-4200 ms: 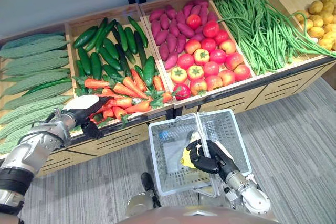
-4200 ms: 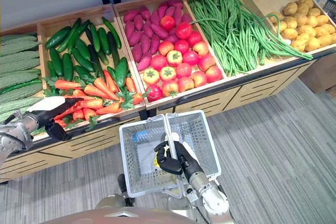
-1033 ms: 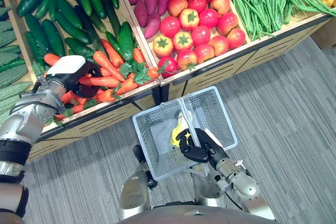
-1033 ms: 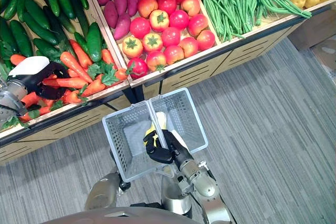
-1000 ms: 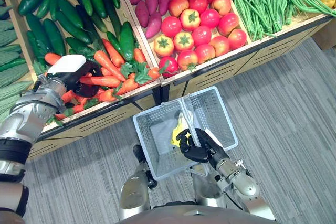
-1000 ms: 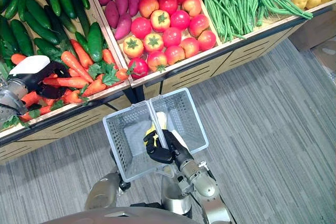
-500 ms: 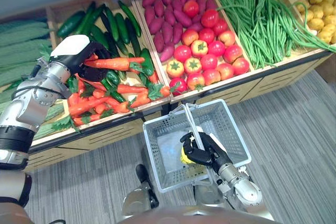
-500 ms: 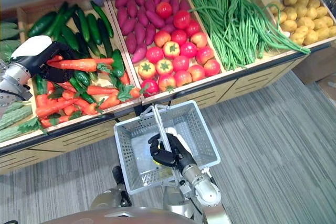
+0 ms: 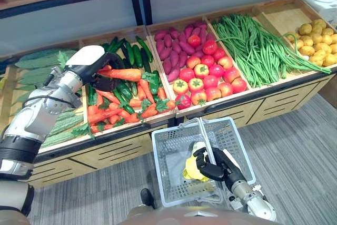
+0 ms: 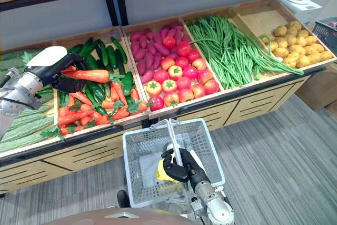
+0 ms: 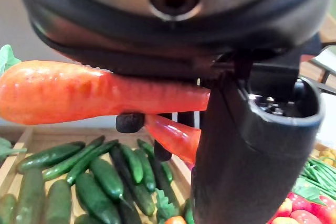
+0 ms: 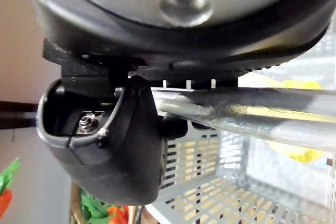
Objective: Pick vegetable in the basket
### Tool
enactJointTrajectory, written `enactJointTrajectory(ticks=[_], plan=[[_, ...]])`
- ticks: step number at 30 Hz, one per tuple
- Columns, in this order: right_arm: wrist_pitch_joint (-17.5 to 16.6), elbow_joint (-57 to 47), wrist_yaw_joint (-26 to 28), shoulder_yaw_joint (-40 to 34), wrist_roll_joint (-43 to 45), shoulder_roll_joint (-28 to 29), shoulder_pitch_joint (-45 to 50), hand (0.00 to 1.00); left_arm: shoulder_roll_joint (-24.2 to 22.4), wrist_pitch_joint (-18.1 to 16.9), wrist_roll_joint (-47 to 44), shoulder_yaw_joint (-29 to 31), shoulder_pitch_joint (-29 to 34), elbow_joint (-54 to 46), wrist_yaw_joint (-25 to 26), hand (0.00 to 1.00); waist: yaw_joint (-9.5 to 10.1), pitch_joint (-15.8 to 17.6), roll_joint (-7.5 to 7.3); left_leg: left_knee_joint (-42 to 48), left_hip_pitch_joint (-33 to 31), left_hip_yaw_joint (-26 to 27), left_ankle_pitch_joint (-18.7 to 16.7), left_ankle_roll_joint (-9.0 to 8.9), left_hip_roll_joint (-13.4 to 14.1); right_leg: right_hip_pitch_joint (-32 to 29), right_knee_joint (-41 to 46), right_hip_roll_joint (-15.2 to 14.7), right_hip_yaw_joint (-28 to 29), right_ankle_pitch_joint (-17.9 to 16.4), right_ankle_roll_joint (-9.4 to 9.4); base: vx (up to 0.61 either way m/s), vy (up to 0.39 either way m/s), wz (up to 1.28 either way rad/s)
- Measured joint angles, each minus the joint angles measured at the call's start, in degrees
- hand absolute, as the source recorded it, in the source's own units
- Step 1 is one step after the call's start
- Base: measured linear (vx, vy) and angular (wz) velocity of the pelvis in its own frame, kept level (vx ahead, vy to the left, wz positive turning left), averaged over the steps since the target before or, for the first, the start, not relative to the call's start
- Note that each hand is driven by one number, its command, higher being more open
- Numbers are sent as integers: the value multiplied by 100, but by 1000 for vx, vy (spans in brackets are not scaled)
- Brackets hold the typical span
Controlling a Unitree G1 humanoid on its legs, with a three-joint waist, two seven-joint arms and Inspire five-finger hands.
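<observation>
Carrot: long orange carrot [image 9: 124, 74] with a green leafy top, held above the wooden crate [image 9: 121, 129] of carrots and cucumbers.
Left hand [image 9: 92, 64]: fingers clamped round it (leafy end free).
Grey mesh basket [image 9: 171, 146]: before the stand.
Right hand [image 9: 213, 167]: curled round its metal handle [image 9: 202, 130].

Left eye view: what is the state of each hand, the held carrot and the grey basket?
Left hand: shut on orange carrot.
Orange carrot: held clear above the carrot pile, roughly level.
Grey plastic mesh basket: carried, a yellow item inside.
Right hand: shut on its metal handle.
</observation>
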Motion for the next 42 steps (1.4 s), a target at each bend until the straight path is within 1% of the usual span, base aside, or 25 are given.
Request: enactJointTrajectory(ticks=[3,6,8,11,12,16,18,21,22,26,31,32,34,35,38,39,42], plan=[[2,-1,61,-393,-12,21,66,0,-37,-14,-169,-142,36,-393,-111,0,-12,-132,1,0,0,-70,20,-2,-49,73,-23,-46,-70,7,13,21,0,14],[2,-14,89,-1102,-229,12,29,0,-53,-114,-196,-221,209,-766,-302,0,-108,-260,24,0,8,-92,20,7,-76,113,-71,-79,-77,26,42,11,6,7],[2,-35,90,-1467,-230,-25,1,0,-53,-154,-262,-324,275,-833,-453,0,-136,-276,18,0,102,-49,6,6,-68,162,-68,-67,-27,26,42,15,-3,-13],[4,-43,92,-1926,-230,-282,-68,0,-53,-189,-372,-601,284,-952,-636,0,-186,-364,46,-1,170,50,-28,1,-63,166,-69,-64,59,-7,36,-1,-5,-17],[4,-43,98,-2082,-230,-375,-81,0,-52,-263,-380,-668,284,-1018,-665,0,-217,-375,60,-1,181,66,-40,6,-64,166,-68,-64,80,-10,39,-3,-1,-11],[6,-43,105,-2489,-231,-657,-98,0,-52,-364,-431,-743,288,-1238,-756,0,-296,-390,81,-1,225,156,-58,6,-65,154,-63,-57,189,-10,42,8,-5,-13],[11,-43,117,-2832,-232,-893,-138,0,-52,-400,-465,-838,288,-1334,-809,0,-330,-406,75,-1,308,256,-79,-4,-70,160,-51,-55,300,-8,46,17,-4,-22],[26,-39,161,-3010,-237,-1191,-205,0,-52,-408,-577,-1000,291,-1359,-860,0,-429,-486,79,-1,315,344,-98,-10,-70,106,-30,-48,379,-4,56,26,-11,-16],[28,-39,174,-3013,-237,-1277,-244,0,-52,-408,-578,-1043,291,-1359,-869,0,-474,-485,77,-1,321,360,-99,-11,-69,92,-6,-43,401,-7,62,11,-11,-14],[40,-40,208,-3013,-194,-1403,-374,0,-52,-408,-591,-1293,290,-1374,-919,0,-519,-485,60,-2,414,510,-130,-40,-52,64,35,3,580,-16,72,4,-11,-21],[137,-173,426,-2838,236,-1543,-561,0,-52,-423,-602,-1581,210,-1404,-950,0,-619,-479,38,-2,503,671,-184,-36,-51,53,37,20,753,-14,78,3,-4,-18],[154,-407,497,-2675,443,-1614,-556,0,-58,-433,-603,-1724,78,-1405,-952,0,-628,-485,47,-2,505,756,-195,-37,-54,-4,42,28,849,-1,100,10,-1,-21],[155,-557,581,-2546,598,-1647,-554,0,-69,-446,-603,-1843,-63,-1404,-954,0,-641,-483,44,-2,501,792,-195,-37,-55,-20,44,33,883,8,113,15,-6,-17],[157,-725,658,-2387,730,-1702,-554,0,-126,-476,-620,-1913,-163,-1404,-952,0,-664,-488,48,-2,507,825,-198,-35,-58,-25,46,38,921,32,154,21,-10,-15],[157,-1084,839,-2025,1115,-1795,-567,0,-304,-506,-671,-2101,-393,-1404,-952,0,-708,-489,43,-1,549,910,-216,-29,-61,-45,46,47,1005,42,168,13,-5,-17],[157,-1202,946,-1784,1387,-1829,-598,0,-331,-512,-815,-2280,-533,-1405,-951,0,-731,-489,1,-1,594,988,-237,-42,-58,-58,48,72,1077,42,168,4,-5,-23],[158,-1417,1090,-1435,1727,-1851,-714,0,-339,-520,-830,-2539,-714,-1408,-949,0,-756,-476,-61,-1,678,1153,-282,-67,-54,-76,58,116,1242,45,169,18,-9,-32]])
